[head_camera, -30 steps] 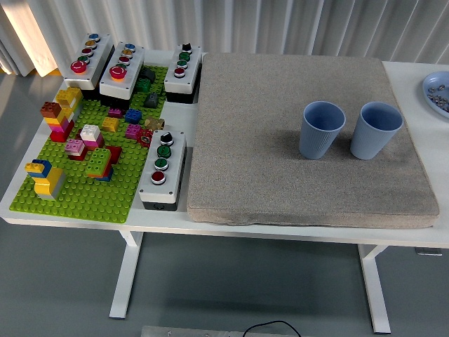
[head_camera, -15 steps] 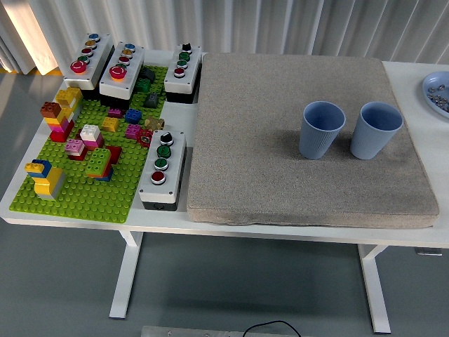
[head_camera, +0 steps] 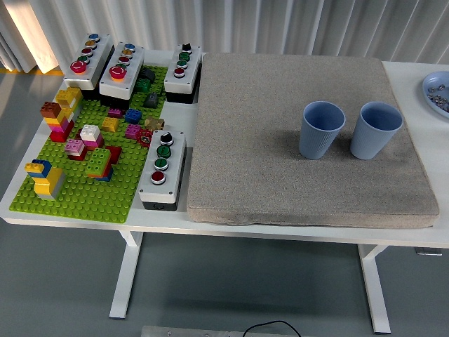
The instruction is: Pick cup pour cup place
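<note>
Two light blue ribbed cups stand upright side by side on a grey felt mat (head_camera: pixel 266 168), right of its middle. The left cup (head_camera: pixel 321 130) and the right cup (head_camera: pixel 375 130) are a small gap apart. Their insides show no contents I can make out. Neither of my hands is in view.
A green brick baseplate (head_camera: pixel 84 189) with several coloured bricks lies at the left. Several grey button boxes stand around it, one (head_camera: pixel 163 168) beside the mat's left edge. A blue plate (head_camera: pixel 438 91) with small items sits at the far right edge.
</note>
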